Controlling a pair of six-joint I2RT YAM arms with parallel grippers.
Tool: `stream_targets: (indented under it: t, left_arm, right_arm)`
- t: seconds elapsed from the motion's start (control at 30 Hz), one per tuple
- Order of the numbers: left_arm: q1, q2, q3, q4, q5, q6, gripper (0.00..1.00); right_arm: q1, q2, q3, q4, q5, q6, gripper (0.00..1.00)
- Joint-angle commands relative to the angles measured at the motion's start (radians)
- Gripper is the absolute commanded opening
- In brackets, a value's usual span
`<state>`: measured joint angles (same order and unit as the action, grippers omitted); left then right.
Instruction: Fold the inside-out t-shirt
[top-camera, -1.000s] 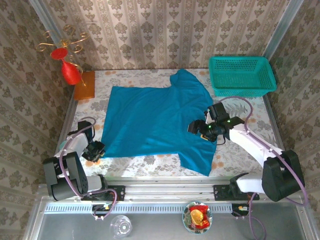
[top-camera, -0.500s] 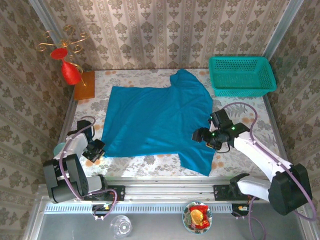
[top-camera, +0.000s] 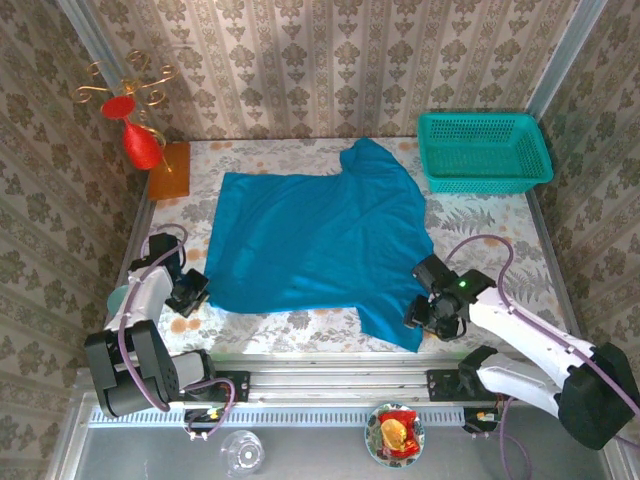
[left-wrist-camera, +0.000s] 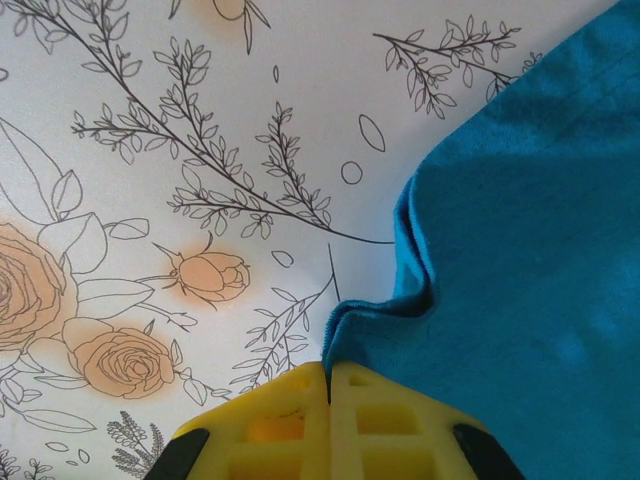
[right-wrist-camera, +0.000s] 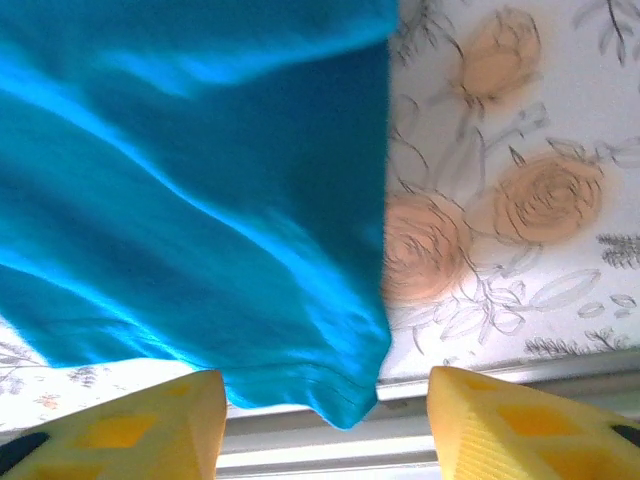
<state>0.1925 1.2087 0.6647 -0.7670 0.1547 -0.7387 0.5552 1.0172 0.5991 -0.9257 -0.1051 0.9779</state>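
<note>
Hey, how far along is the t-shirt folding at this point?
Done: the t-shirt lies spread open on the table, with no fold made yet. In hand: the left gripper is shut on the t-shirt's near left edge, and the right gripper stands open around its near right corner, not yet closed. Left: every fold.

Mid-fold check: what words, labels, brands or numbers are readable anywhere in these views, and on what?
No readable text anywhere.
t-shirt: plain blue, no print or tag showing.
basket: no label visible.
tablecloth: flower pattern, no words.
sweet wrappers at the near edge: too small to read.
</note>
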Motion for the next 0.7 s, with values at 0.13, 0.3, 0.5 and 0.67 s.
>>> stream_targets:
  t: [0.13, 0.3, 0.5, 0.67]
  left_arm:
    - [-0.003, -0.028, 0.024, -0.023, 0.014, 0.014, 0.00]
    - [-0.002, -0.047, 0.013, -0.027, 0.003, 0.000, 0.00]
    - [-0.002, -0.066, 0.001, -0.044, -0.022, -0.022, 0.00]
    - [-0.001, -0.090, -0.014, -0.064, -0.044, -0.036, 0.01]
  right_arm:
    - [0.097, 0.063, -0.027, -0.038, 0.071, 0.182, 0.44]
    - [0.131, 0.130, -0.045, 0.011, 0.042, 0.197, 0.41]
    - [0.175, 0.207, -0.071, 0.102, -0.008, 0.222, 0.39]
    - [0.182, 0.238, -0.092, 0.135, 0.000, 0.240, 0.34]
